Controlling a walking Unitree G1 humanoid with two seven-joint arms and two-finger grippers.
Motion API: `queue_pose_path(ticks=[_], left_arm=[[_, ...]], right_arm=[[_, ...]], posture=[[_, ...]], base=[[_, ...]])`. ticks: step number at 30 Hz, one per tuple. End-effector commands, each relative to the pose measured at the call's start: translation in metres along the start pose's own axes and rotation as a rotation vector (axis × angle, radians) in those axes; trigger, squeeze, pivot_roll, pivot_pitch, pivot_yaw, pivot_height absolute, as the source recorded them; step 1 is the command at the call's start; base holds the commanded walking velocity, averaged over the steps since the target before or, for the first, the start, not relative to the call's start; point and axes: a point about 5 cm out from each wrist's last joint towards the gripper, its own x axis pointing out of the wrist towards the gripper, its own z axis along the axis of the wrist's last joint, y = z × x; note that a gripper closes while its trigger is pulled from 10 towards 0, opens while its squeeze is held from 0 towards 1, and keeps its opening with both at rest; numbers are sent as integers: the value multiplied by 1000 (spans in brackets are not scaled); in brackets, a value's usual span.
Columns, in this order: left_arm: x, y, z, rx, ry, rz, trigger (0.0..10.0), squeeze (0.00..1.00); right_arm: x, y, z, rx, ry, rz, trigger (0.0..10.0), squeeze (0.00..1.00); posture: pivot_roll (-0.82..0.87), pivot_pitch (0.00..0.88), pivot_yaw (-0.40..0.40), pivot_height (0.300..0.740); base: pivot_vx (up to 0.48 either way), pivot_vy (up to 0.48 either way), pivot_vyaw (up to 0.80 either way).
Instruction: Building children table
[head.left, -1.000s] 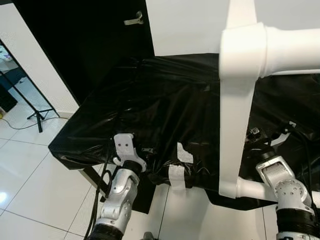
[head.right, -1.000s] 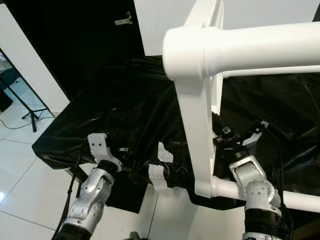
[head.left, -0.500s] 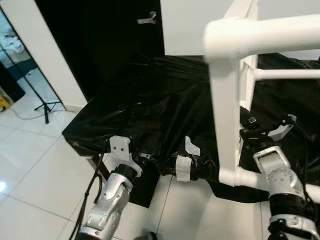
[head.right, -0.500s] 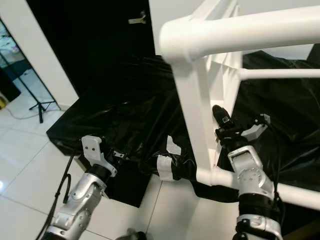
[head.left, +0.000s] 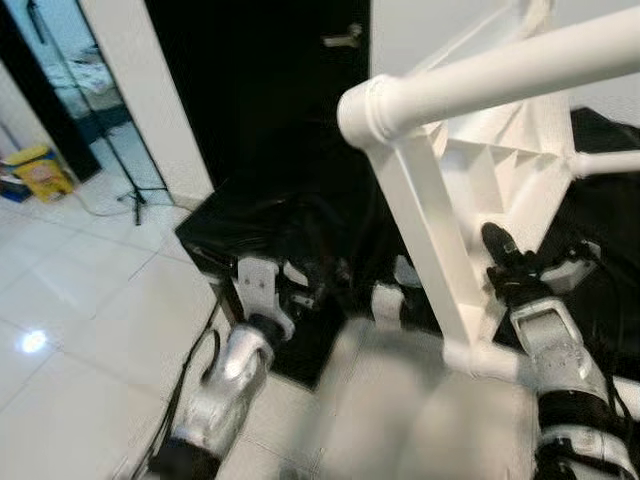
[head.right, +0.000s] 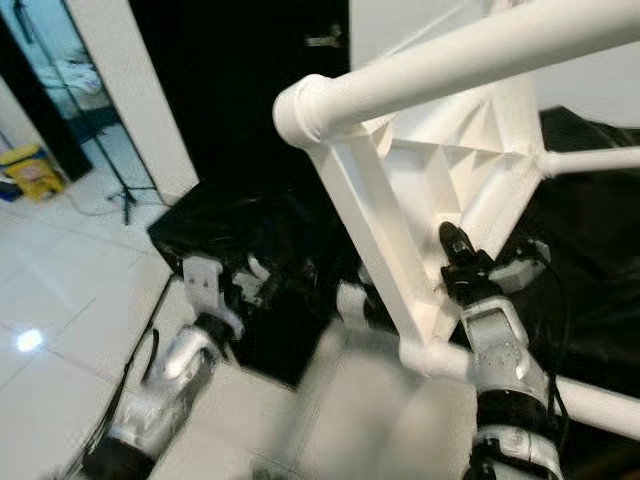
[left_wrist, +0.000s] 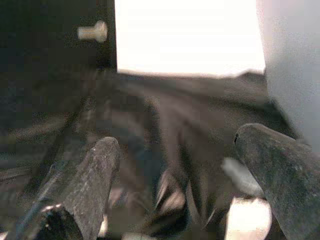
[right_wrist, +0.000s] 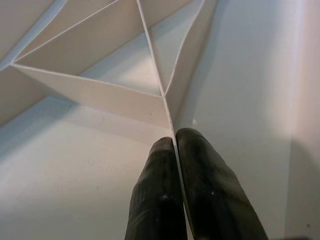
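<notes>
Your right gripper (right_wrist: 176, 142) pinches a thin rib under the white plastic ribbed table (head.right: 440, 180). Left gripper (left_wrist: 175, 165) hangs spread, near the black-sheeted worktop's (head.left: 230, 215) front edge. The table looks light, stiff but awkward; take a leg tube instead.

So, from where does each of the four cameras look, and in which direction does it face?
Left eye view: on the head, facing forward and down at the white table frame over the black sheet; both silver arms show.
Right eye view: beside it on the head, same scene; the right pincer is at the frame.
Left wrist view: on the left wrist, along the open left pincer toward the black sheet.
Right wrist view: on the right wrist, along its fingers, shut on a thin white rib.
Shared: the eye views and the right wrist view all show the frame's ribbed underside.
</notes>
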Motion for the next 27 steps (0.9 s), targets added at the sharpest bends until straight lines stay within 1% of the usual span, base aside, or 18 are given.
queue_pose_path(ticks=[1, 3, 4, 5, 7, 8, 9, 10, 13, 16, 19, 27], left_arm=[[-9, -13, -8, 3, 38, -328, 10000, 0], [-2, -8, -10, 28, 40, -250, 10000, 0], [-2, -8, -10, 28, 40, -250, 10000, 0], [0, -6, -10, 35, 37, -227, 10000, 0], [4, 3, -9, 63, 32, -167, 10000, 0], [4, 3, -9, 63, 32, -167, 10000, 0], [6, 8, -7, 70, 29, -130, 10000, 0], [6, 8, -7, 70, 29, -130, 10000, 0], [8, 21, -5, 83, 23, -39, 10000, 0], [8, 23, -5, 79, 22, -23, 10000, 0], [9, 25, -5, 72, 19, -31, 10000, 0], [8, 23, -9, 63, 20, -40, 10000, 0]], right_arm=[[-5, -13, -6, 15, 19, -86, 0, 0], [-2, -12, -4, 5, 7, -90, 0, 0], [-2, -12, -4, 5, 7, -90, 0, 0], [0, -12, -3, 0, 2, -94, 0, 0], [3, -12, -1, -4, -4, -95, 0, 0], [3, -12, -1, -4, -4, -95, 0, 0], [4, -11, -1, -6, -4, -91, 0, 0], [4, -11, -1, -6, -4, -91, 0, 0], [7, -9, -1, -11, -4, -84, 0, 0], [9, -8, -1, -11, -5, -81, 0, 0], [10, -8, -1, -13, -6, -79, 0, 0], [10, -7, -3, -9, -5, -77, 0, 0]], posture=[[97, 0, 108, 740], [96, 0, 110, 740], [96, 0, 110, 740], [97, 0, 110, 740], [102, 0, 109, 740], [102, 0, 109, 740], [104, 0, 109, 740], [104, 0, 109, 740], [112, 0, 106, 740], [114, 0, 106, 740], [115, 0, 104, 740], [114, 0, 103, 740]], base=[[0, 0, 0], [0, 0, 0], [0, 0, 0], [0, 0, 0], [0, 0, 0], [0, 0, 0], [0, 0, 0], [0, 0, 0], [0, 0, 0], [0, 0, 0], [0, 0, 0], [0, 0, 0]])
